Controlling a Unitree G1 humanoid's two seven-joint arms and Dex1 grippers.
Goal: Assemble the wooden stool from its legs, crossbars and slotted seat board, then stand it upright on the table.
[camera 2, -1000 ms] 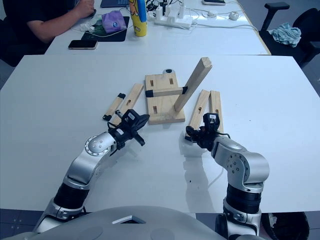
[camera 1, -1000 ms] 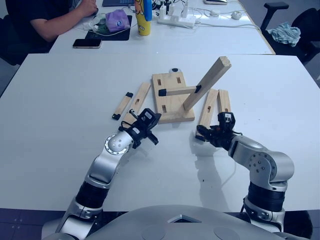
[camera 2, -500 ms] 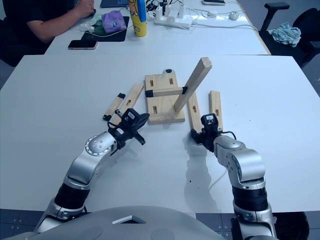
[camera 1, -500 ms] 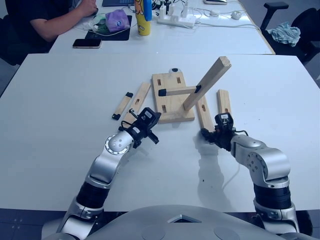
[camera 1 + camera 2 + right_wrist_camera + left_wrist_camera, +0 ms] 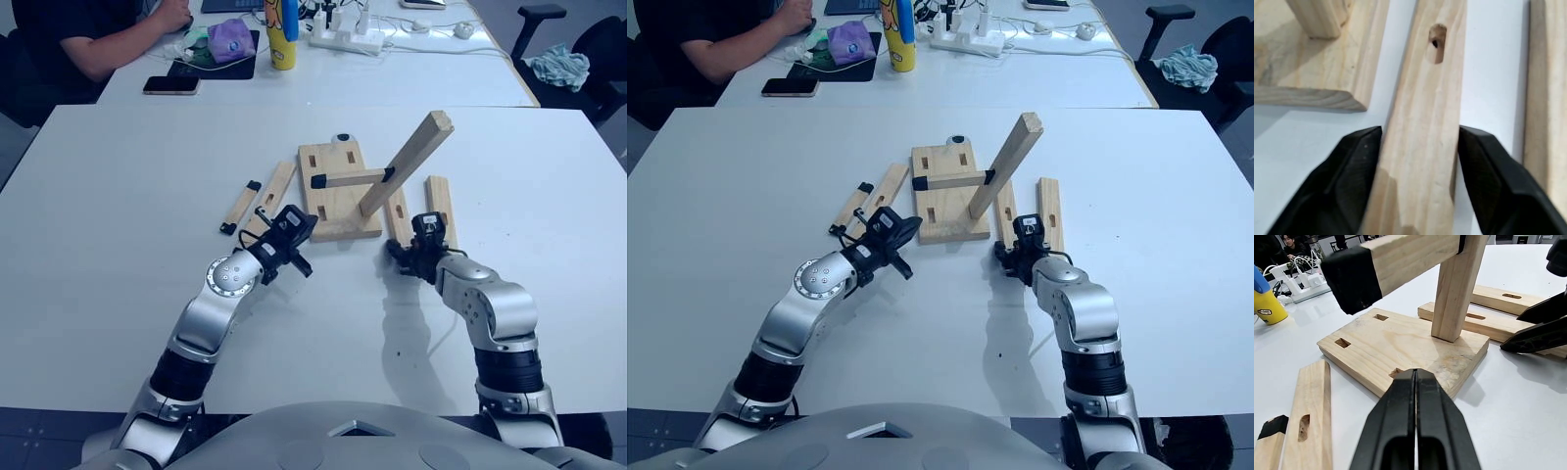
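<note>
Right gripper (image 5: 1419, 139): spread to one leg's width. The gripped leg (image 5: 1426, 93) is pinched across its width near its near end, with a finger (image 5: 1359, 164) set against each long edge.
Gripped leg: laid flat on the table (image 5: 108, 186), slot hole up, just right of the seat board (image 5: 331, 196) and roughly parallel to its right edge. A narrow gap to the board is seen.
Left gripper (image 5: 1416, 382): fingers pressed together, nothing held. The tip is placed at the seat board's near-left corner; contact cannot be told.
Seat board: flat, slots up.
Upright leg (image 5: 407, 162): seated in the board's near-right slot, tilted away to the right.
Crossbar (image 5: 348, 178): fixed partway up that leg, carried over the board toward its left, black-capped end free.
Spare leg (image 5: 440, 201): flat, right of the gripped leg, apart from it.
Left of board: slotted leg (image 5: 274, 194) just beside it, short bar (image 5: 239, 207) farther out.
Room: bare table is seen from the board's near edge to the table's near edge, and wide on both sides beyond the loose parts. The table's far edge lies near, behind the board.
</note>
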